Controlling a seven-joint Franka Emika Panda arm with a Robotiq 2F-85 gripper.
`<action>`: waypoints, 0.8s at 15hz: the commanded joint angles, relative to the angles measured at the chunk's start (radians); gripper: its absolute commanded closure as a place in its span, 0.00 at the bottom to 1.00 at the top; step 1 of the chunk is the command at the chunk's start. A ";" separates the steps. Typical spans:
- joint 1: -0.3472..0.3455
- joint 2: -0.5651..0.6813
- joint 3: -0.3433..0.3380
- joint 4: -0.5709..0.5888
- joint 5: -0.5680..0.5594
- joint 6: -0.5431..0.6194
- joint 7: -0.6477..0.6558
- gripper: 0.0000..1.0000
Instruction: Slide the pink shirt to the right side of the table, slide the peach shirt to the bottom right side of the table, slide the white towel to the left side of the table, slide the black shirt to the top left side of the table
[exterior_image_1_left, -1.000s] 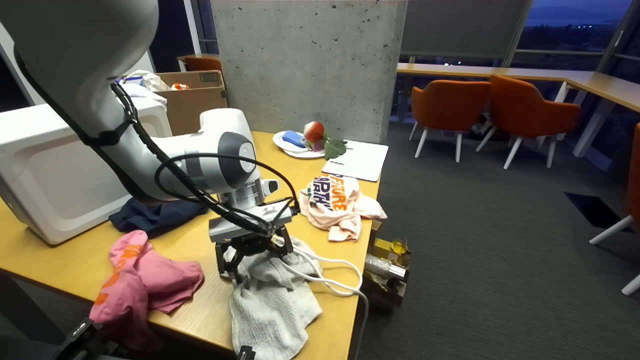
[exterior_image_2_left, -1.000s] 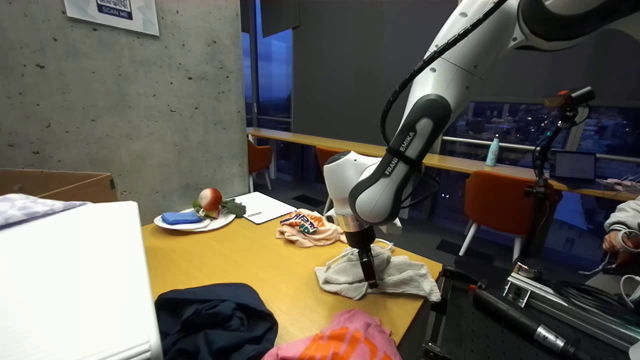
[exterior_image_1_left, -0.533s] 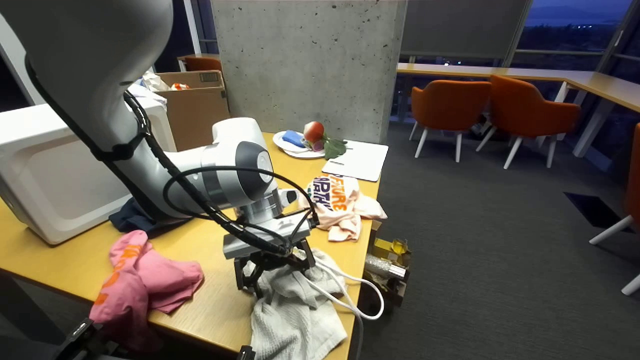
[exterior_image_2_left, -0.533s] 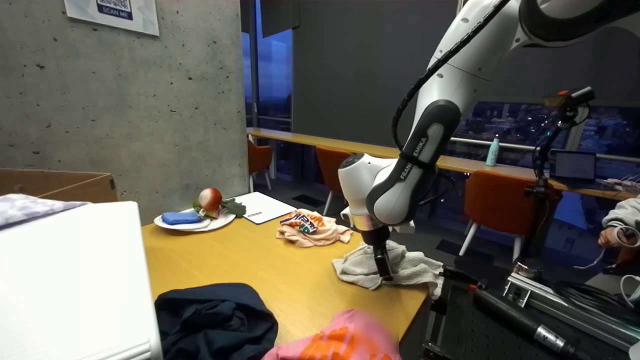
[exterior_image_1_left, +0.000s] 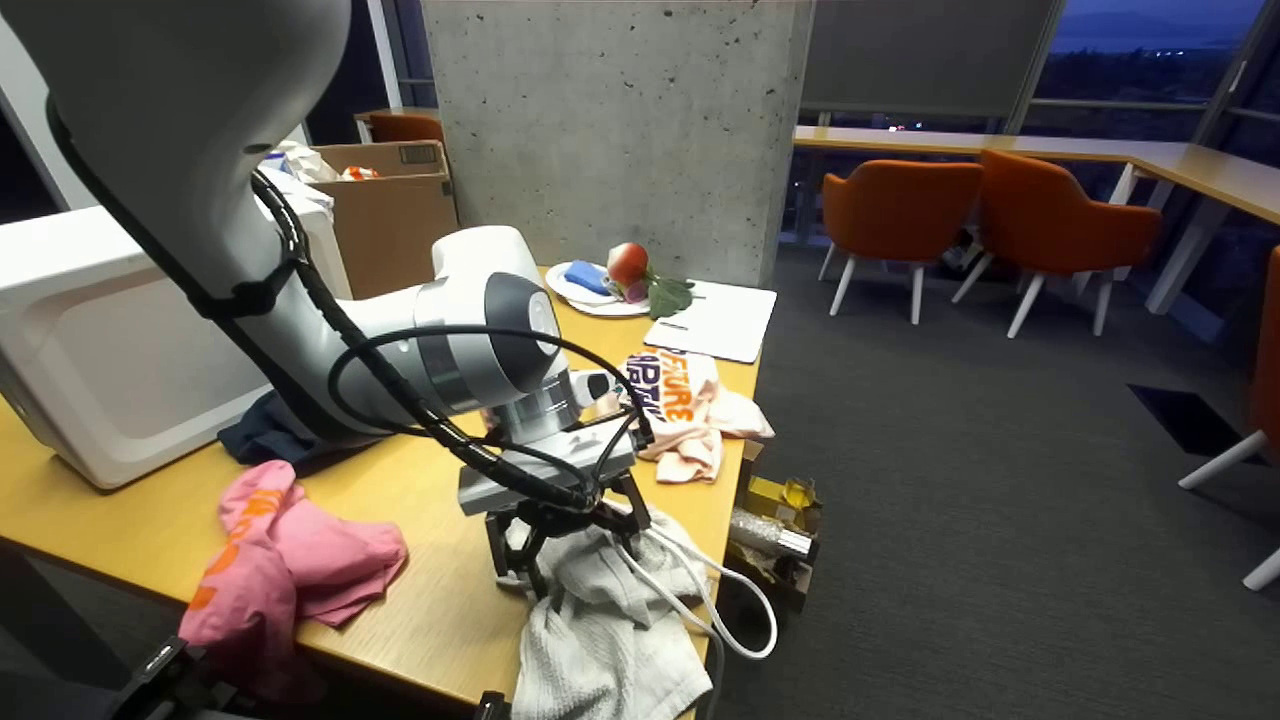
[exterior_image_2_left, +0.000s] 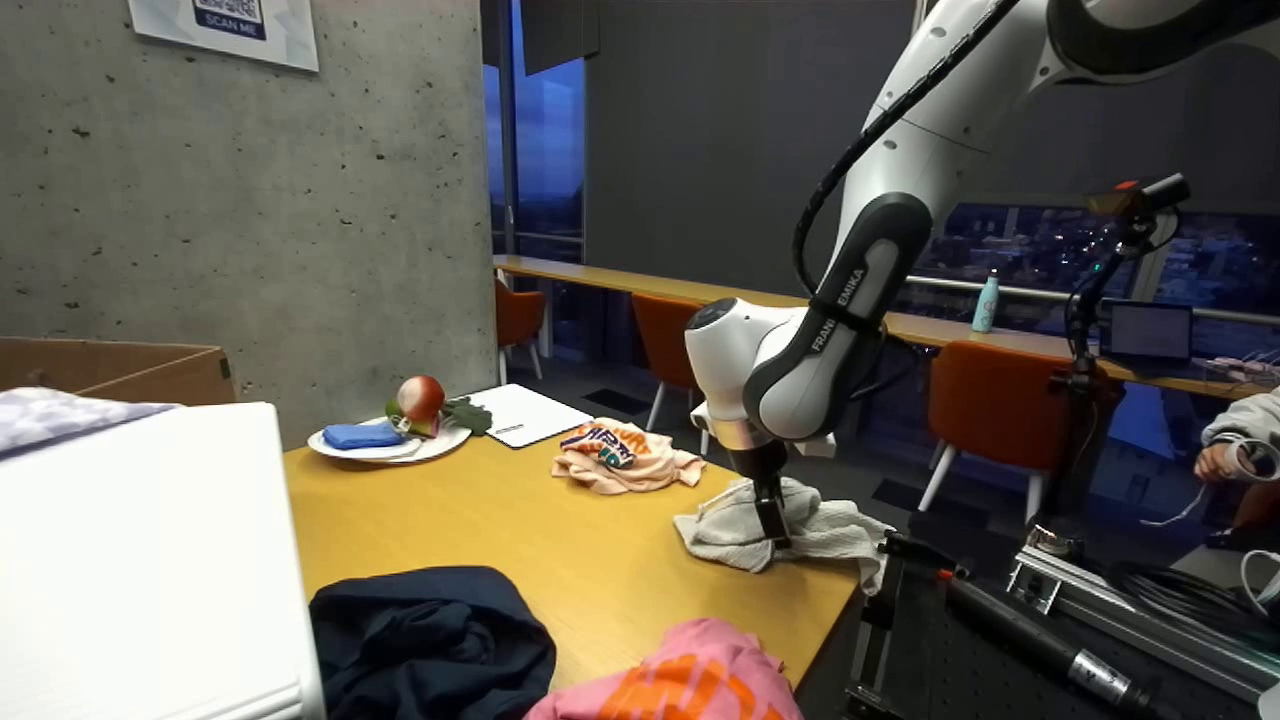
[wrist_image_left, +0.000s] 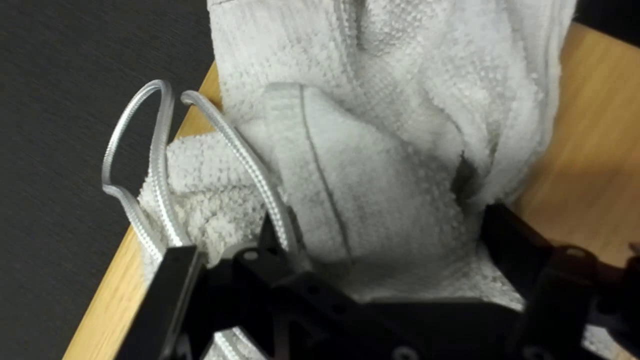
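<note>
Jaws spread wide, down on white towel, which drapes past surface corner. Pink shirt overhangs edge; black shirt beside white bin; peach shirt near white board.

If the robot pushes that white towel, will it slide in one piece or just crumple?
The white towel will probably bunch rather than slide flat, since it lies in loose folds. Its nubbly weave may drag a little on the table. The white cord lying across it might be pulled along too.
</note>
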 joint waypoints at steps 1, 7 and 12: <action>0.007 -0.094 -0.026 -0.027 -0.053 -0.024 0.024 0.00; -0.019 -0.230 0.017 -0.010 -0.026 -0.119 -0.015 0.00; -0.002 -0.301 0.152 0.000 0.095 -0.172 -0.075 0.00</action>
